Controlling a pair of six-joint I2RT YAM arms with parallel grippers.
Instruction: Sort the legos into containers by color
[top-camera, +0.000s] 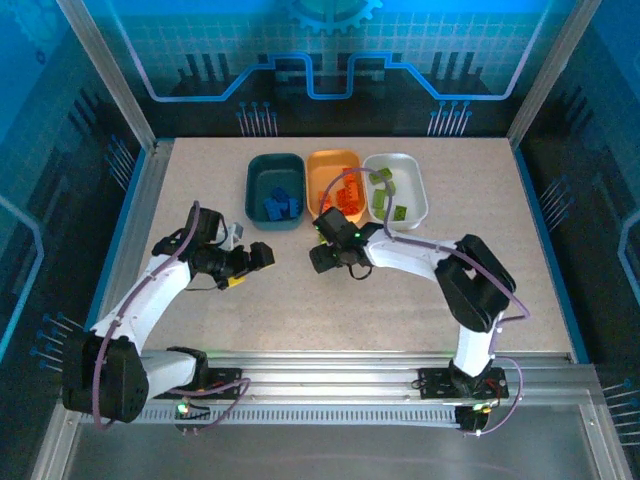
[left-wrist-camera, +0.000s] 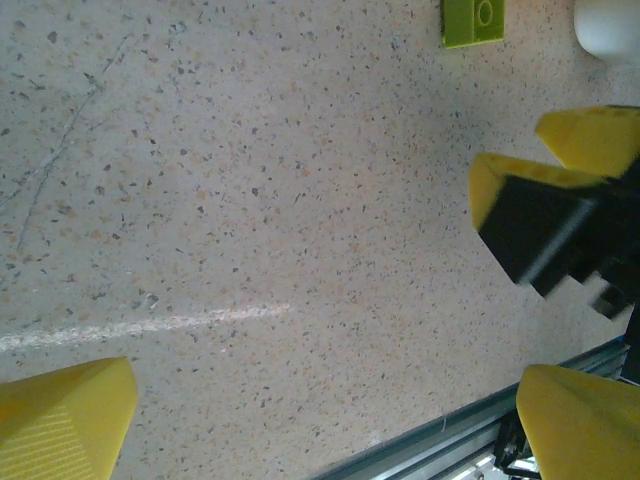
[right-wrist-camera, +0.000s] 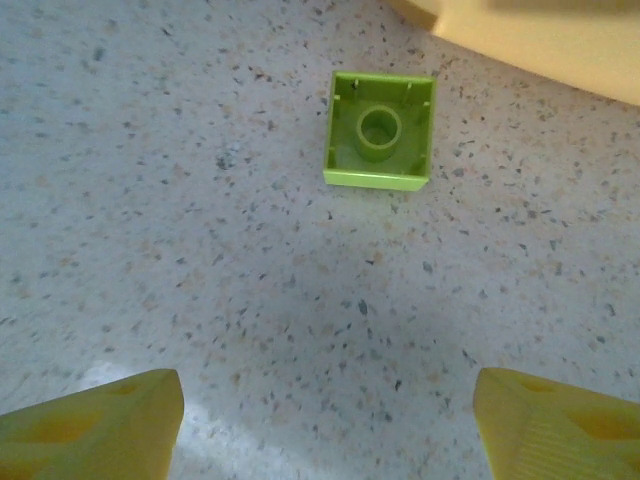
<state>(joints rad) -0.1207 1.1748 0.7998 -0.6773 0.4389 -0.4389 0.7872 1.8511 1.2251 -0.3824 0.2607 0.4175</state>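
Holds right fingers (right-wrist-camera: 100, 420) spread, empty; lime brick (right-wrist-camera: 380, 130) dead ahead on desk (right-wrist-camera: 180, 220), hollow up; left fingers (left-wrist-camera: 60, 420) spread, farther.

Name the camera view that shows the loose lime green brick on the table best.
Right wrist: the lime green brick lies whole, hollow side up, near the orange tub. Left wrist crops it at the top edge.

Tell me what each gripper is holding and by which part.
Nothing is held. The left gripper stands open above the table; the right gripper is open too, with the lime green lego lying untouched on the table ahead of it.
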